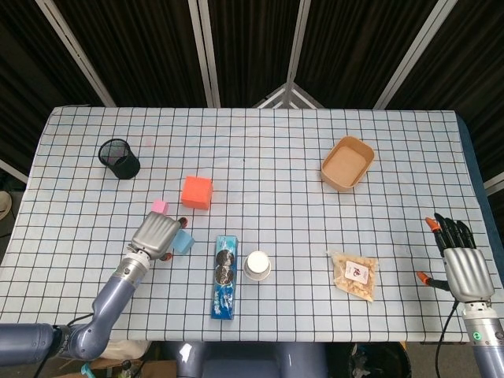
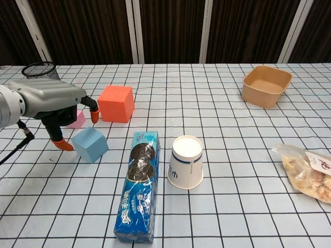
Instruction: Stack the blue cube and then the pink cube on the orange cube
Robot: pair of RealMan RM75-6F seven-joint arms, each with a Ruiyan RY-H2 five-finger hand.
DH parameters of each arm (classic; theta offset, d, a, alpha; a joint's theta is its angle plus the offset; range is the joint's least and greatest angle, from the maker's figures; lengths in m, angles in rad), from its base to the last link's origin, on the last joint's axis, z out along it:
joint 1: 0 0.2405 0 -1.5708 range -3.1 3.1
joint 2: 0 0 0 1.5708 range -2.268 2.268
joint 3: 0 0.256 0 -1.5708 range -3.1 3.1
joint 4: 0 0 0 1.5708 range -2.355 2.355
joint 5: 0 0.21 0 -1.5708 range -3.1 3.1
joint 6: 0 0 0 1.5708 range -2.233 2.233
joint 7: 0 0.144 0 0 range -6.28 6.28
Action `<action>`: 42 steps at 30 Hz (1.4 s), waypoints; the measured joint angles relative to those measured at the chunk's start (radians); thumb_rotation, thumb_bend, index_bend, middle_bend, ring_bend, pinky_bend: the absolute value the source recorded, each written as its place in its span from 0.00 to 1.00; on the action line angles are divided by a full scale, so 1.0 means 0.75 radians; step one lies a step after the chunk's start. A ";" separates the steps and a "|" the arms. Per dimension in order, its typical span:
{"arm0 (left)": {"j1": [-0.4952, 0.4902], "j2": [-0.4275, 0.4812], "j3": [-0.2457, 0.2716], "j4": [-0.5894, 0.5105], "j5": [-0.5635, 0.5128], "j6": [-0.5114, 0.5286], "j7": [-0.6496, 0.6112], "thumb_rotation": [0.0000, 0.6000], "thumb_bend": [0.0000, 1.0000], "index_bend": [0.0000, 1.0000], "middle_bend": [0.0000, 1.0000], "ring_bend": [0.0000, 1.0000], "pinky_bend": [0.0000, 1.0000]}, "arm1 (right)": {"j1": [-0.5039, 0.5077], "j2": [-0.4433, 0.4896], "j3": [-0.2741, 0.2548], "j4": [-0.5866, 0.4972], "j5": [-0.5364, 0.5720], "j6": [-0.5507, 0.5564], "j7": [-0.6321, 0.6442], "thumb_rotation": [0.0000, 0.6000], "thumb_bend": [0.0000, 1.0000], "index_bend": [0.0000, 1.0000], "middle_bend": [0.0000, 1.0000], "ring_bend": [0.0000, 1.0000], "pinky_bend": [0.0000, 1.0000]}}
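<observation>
The left hand (image 2: 51, 103) hovers with fingers spread, holding nothing, just beside the blue cube (image 2: 90, 144), which sits on the bench (image 2: 232, 217) near the orange cube (image 2: 116, 103). The pink cube (image 2: 77, 120) lies partly hidden behind the hand. A cookie pack (image 2: 138, 186) flanks the blue cube. The right hand (image 1: 458, 260) rests unclenched and empty near the bench edge.

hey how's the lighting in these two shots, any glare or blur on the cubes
Head view: even overhead light, faint shadows, blue cube sharp though partly under the left hand. Chest view: no glare on the orange cube; slight bending of grid lines near the edges.
</observation>
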 measured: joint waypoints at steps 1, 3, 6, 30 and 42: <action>-0.003 -0.002 0.003 0.004 -0.002 0.000 -0.001 1.00 0.16 0.32 0.87 0.70 0.72 | 0.000 0.000 0.000 -0.001 0.001 -0.001 -0.001 1.00 0.09 0.00 0.04 0.03 0.04; -0.009 -0.007 0.009 0.014 -0.008 0.001 -0.003 1.00 0.16 0.32 0.87 0.70 0.72 | 0.001 -0.001 0.000 -0.002 0.003 -0.004 -0.003 1.00 0.09 0.00 0.04 0.03 0.04; -0.016 -0.014 0.014 0.026 -0.013 0.002 -0.013 1.00 0.16 0.32 0.87 0.70 0.72 | 0.002 -0.002 0.000 -0.003 0.005 -0.008 -0.007 1.00 0.09 0.00 0.04 0.03 0.04; -0.085 -0.070 0.038 0.137 -0.045 -0.046 -0.071 1.00 0.23 0.37 0.87 0.70 0.72 | 0.014 -0.014 -0.004 -0.004 0.017 -0.042 -0.039 1.00 0.09 0.00 0.04 0.03 0.04; -0.094 -0.073 0.054 0.136 -0.027 -0.033 -0.090 1.00 0.23 0.43 0.87 0.69 0.71 | 0.021 -0.020 -0.007 -0.004 0.019 -0.054 -0.053 1.00 0.09 0.00 0.04 0.03 0.04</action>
